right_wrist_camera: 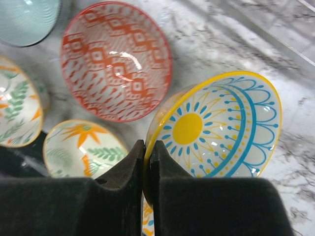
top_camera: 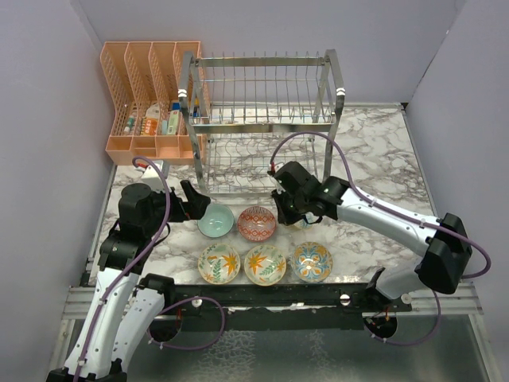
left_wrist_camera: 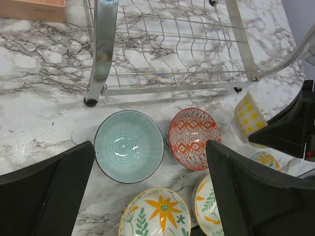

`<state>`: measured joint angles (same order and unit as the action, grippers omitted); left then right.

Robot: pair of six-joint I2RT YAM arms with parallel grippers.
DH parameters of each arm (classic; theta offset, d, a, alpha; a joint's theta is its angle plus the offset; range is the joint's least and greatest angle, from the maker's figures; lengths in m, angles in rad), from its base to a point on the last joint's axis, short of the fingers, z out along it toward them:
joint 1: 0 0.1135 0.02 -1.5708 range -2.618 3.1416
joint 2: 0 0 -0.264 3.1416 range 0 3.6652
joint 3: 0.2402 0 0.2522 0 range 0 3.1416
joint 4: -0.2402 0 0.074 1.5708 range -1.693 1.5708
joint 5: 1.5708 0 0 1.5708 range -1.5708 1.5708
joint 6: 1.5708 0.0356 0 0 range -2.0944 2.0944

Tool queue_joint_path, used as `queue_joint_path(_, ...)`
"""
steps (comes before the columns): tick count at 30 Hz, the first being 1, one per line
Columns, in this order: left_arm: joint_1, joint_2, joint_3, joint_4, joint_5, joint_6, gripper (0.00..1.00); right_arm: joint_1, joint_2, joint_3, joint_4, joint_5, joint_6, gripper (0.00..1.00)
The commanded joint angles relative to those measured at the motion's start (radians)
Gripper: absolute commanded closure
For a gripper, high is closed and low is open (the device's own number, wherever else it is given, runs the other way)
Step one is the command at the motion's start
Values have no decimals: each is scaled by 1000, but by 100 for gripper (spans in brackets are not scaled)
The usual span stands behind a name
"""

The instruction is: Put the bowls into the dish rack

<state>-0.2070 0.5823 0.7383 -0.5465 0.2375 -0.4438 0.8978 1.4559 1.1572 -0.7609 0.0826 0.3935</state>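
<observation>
Far left at the back, the peach organizer (top_camera: 149, 95) stood just beside the dish rack (top_camera: 262, 119), with small packets in its front trays. Nearer me, my left hand (left_wrist_camera: 150, 147) hovered with its fingers spread wide and nothing between them, over the teal bowl (top_camera: 215, 220), which sat flat on the marble surface (top_camera: 374, 151). The rack's front-left post came down close behind that bowl. Beside the teal bowl sat the red-patterned bowl (top_camera: 257, 223), upright and just in front of the rack's lower tier.

Along the near edge ran a row of three: the left floral bowl (top_camera: 219, 263), the middle floral bowl (top_camera: 265, 264) and the right floral bowl (top_camera: 312, 261), close to one another.

To the right of the red bowl, my right hand (right_wrist_camera: 147, 147) was pinched tight on the rim of the sun bowl (right_wrist_camera: 216, 128), which sat tilted on edge, its yellow centre and blue rings facing the wrist camera. I could not tell whether it was off the surface. The arm's purple cable (top_camera: 302, 139) looped across the rack's front right.
</observation>
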Motion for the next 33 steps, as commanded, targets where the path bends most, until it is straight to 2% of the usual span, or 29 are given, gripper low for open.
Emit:
queue_joint_path(1,-3,-17,32,27,-23,-10,1,6,-31,26,44,-224,-33,99)
queue_joint_path(9,-2,-21,61,15,-22,-1,1,10,-71,-8,145,-476,8,99)
queue_joint_path(17,-3,-33,121,0,-29,4,1,18,-49,-113,378,-739,119,99)
queue_joint_path(25,-2,-43,205,-21,-50,18,1,21,26,-98,567,-821,201,99)
queue_joint_path(33,-2,-38,278,-43,-72,44,1,21,184,-42,798,-915,326,99)
